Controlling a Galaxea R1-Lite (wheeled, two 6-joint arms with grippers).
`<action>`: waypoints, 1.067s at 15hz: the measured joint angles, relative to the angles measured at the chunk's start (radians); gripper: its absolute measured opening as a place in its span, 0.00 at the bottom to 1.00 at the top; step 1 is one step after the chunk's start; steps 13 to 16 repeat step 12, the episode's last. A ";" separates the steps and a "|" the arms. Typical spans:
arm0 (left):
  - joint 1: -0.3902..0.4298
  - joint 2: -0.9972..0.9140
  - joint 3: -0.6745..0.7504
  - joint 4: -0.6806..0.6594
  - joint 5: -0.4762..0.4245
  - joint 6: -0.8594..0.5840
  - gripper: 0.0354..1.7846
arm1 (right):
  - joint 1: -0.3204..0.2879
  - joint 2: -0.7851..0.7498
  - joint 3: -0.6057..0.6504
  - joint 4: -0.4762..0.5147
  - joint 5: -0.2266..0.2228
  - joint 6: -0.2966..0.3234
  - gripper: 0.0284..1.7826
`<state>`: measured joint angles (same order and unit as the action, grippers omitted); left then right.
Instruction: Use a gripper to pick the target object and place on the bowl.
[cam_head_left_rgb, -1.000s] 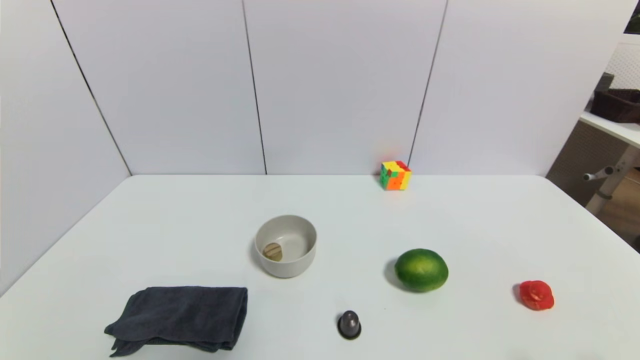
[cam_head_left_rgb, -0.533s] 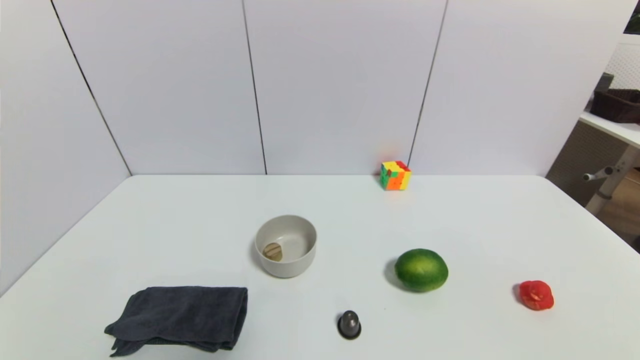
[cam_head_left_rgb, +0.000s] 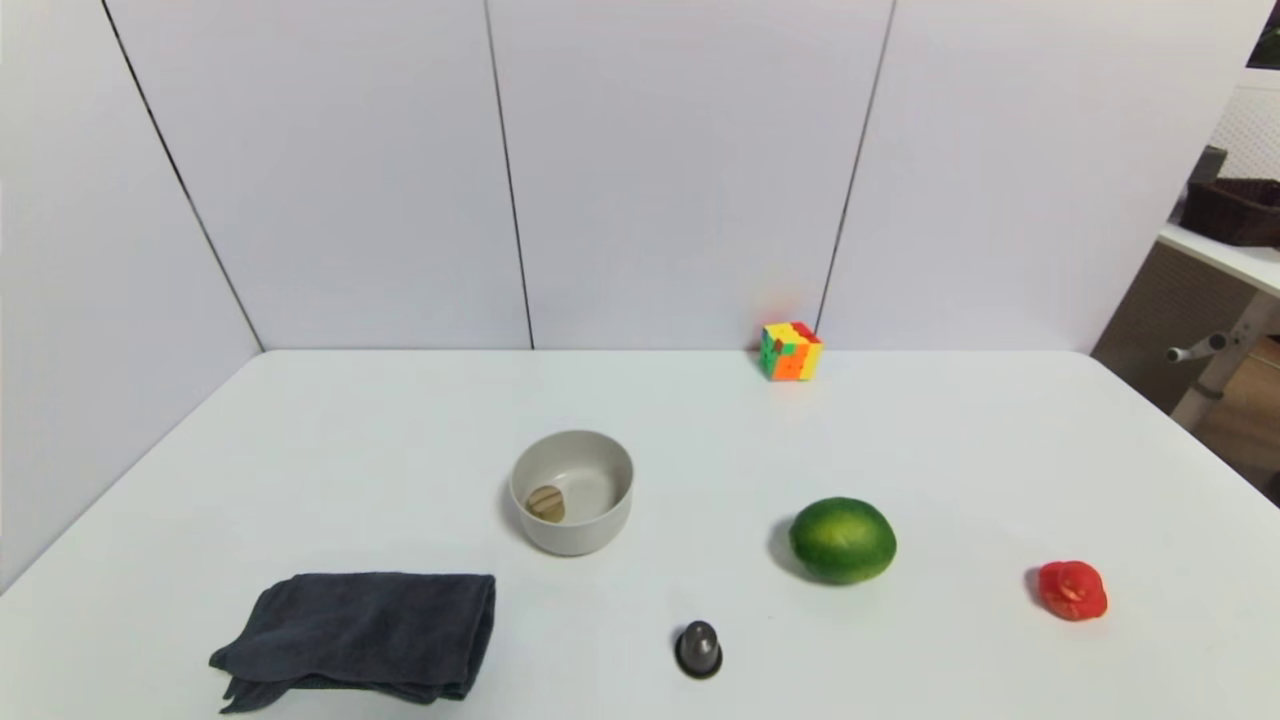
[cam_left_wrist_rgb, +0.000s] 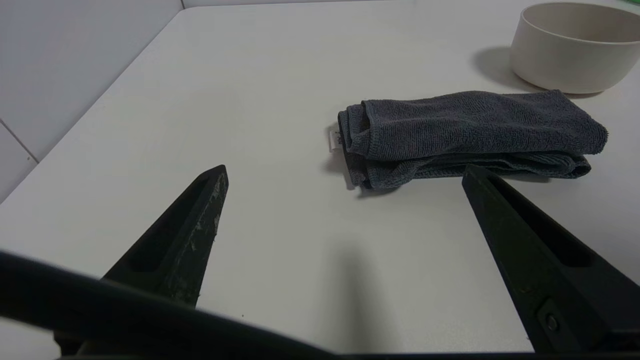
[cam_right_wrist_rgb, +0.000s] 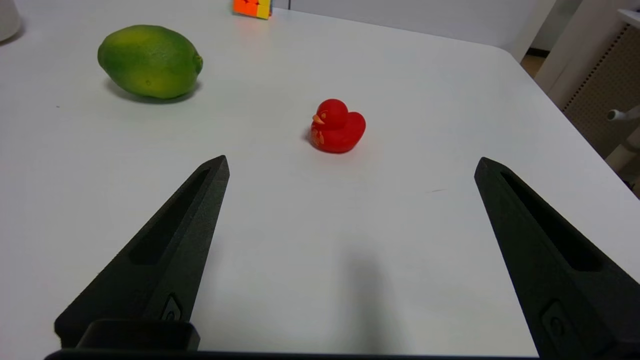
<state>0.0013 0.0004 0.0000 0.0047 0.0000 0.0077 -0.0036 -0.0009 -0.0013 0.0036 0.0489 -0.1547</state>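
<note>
**Op:** Grippers first, nearest the robot. Left gripper (cam_left_wrist_rgb: 342, 175) hangs low over the white table (cam_head_left_rgb: 350, 440), jaws spread wide, nothing between them. Right gripper (cam_right_wrist_rgb: 350, 165): same, jaws wide apart and empty. Neither one shows in the head view.

**Rec:** What lies just past each?

**Op:** Beyond the left gripper, a folded dark grey cloth (cam_left_wrist_rgb: 470, 132) flat on the table, a small white tag at one end. Beyond the right, a red toy duck (cam_right_wrist_rgb: 337, 126), upright, clear of both fingers.

**Rec:** Front row from the head view?

**Op:** Cloth (cam_head_left_rgb: 360, 635) at near left, small dark grey dome (cam_head_left_rgb: 698, 648) near centre, duck (cam_head_left_rgb: 1072, 590) at near right. All well apart.

**Rec:** Next row back?

**Op:** Green lime (cam_head_left_rgb: 842, 540) right of centre, lying on its side. Bowl (cam_head_left_rgb: 590, 535) left of centre, upright, light grey-beige, just behind the cloth's far corner but not touching it.

**Rec:** Target object?

**Op:** Inside the bowl. Target object (cam_head_left_rgb: 546, 503) rests low against the inner wall on the robot's left side (striped wood-like face toward the camera). The left wrist view shows only the bowl's (cam_left_wrist_rgb: 570, 60) outer wall, so its contents are hidden there.

**Rec:** Farthest?

**Op:** Multicoloured puzzle cube (cam_head_left_rgb: 791, 350), at the table's back edge against the white wall panels.
</note>
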 joint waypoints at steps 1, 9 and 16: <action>0.000 0.000 0.000 0.000 0.000 0.000 0.94 | 0.000 -0.001 0.000 0.000 0.000 0.000 0.95; 0.000 0.001 0.000 0.000 0.000 0.000 0.94 | 0.000 -0.001 0.001 0.001 -0.007 0.000 0.95; 0.000 0.001 0.000 0.000 0.000 0.000 0.94 | 0.000 -0.001 0.001 0.002 -0.009 0.008 0.95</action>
